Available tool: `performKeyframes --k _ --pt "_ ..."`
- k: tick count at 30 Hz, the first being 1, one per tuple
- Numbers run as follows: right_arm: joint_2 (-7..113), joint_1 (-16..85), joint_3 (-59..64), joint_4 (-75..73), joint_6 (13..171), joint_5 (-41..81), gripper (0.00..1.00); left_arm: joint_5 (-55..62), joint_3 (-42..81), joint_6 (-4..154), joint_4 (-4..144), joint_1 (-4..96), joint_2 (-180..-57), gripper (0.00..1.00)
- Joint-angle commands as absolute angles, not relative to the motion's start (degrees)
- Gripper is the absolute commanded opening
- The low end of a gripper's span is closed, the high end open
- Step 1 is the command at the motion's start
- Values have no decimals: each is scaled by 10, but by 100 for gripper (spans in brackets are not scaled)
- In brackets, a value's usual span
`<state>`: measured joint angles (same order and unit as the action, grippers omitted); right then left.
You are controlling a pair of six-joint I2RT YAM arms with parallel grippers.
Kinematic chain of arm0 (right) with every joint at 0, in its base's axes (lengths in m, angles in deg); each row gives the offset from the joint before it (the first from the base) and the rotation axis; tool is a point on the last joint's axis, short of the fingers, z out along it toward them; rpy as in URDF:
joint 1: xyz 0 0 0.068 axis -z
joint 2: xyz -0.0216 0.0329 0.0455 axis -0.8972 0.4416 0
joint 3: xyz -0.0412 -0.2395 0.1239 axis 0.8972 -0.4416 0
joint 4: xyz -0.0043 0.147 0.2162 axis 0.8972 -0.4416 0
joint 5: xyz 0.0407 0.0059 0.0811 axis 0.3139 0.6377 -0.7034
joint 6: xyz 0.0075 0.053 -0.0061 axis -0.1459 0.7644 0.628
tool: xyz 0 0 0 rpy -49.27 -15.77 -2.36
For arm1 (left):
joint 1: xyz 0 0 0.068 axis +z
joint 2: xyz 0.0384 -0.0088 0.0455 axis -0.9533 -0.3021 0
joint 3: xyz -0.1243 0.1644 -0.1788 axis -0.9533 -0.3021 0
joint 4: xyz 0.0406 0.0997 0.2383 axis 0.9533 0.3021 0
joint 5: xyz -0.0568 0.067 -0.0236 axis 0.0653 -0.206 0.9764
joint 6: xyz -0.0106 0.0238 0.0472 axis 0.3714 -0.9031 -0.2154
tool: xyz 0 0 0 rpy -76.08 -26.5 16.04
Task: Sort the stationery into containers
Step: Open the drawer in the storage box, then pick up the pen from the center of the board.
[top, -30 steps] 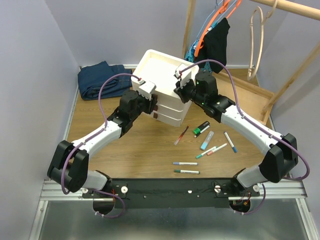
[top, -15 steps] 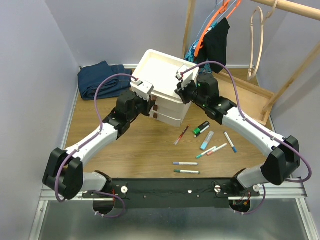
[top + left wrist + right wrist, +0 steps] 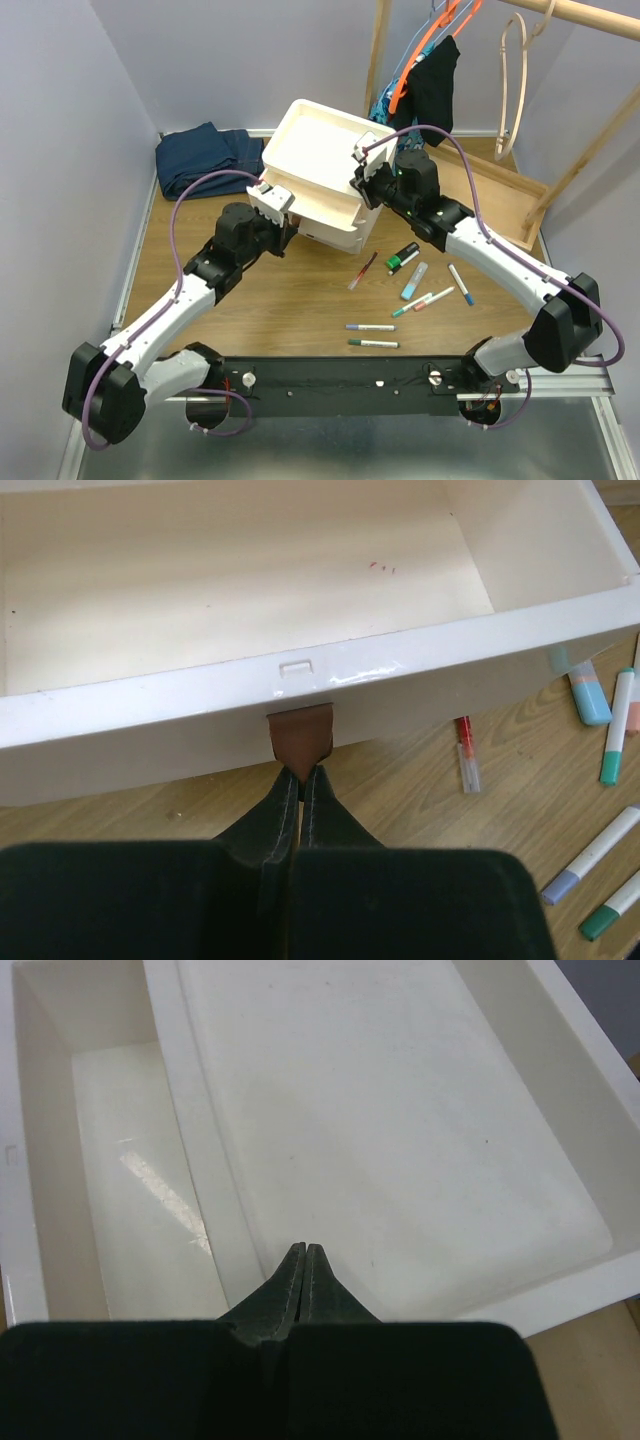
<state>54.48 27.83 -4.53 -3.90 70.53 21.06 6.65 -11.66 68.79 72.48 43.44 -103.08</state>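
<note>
The white drawer stack (image 3: 322, 145) stands at the back of the table. Its top drawer (image 3: 322, 207) is pulled out and empty (image 3: 240, 570). My left gripper (image 3: 287, 230) is shut on that drawer's red-brown handle (image 3: 300, 738). My right gripper (image 3: 362, 186) is shut and empty, tips on the stack's tray-like top (image 3: 400, 1130), with the open drawer (image 3: 120, 1190) to their left. The stationery lies on the wood in front: a red pen (image 3: 362, 270), a black-green marker (image 3: 404, 256), a light-blue item (image 3: 414, 281) and several white markers (image 3: 371, 327).
Folded jeans (image 3: 205, 160) lie at the back left. A long wooden tray (image 3: 505, 190) sits at the back right under a rack with hangers and clothes (image 3: 430, 70). A wall runs along the left edge of the table.
My left gripper has drawn back toward the near left with the handle in it, sliding the top drawer out. The right gripper has stayed on the stack's top.
</note>
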Motion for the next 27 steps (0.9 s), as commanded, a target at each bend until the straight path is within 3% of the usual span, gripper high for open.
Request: performKeyframes --k 1,10,14,17,18,21,27 --pt "570 269 -98 -201 702 213 1 84 -153 678 769 444 -983 0" --pt "564 268 -94 -204 688 222 1 81 -179 683 771 470 -946 0" --pt "545 268 -58 -232 672 239 2 67 -162 683 805 474 -938 38" --pt "515 268 -33 -271 653 250 22 72 -135 661 862 474 -922 53" --pt "507 268 -20 -284 645 250 35 80 -129 646 877 474 -910 56" --pt "468 269 -21 -335 604 227 48 91 -104 641 931 474 -878 68" --pt "381 269 -96 -473 451 105 52 96 -45 583 1032 499 -861 79"
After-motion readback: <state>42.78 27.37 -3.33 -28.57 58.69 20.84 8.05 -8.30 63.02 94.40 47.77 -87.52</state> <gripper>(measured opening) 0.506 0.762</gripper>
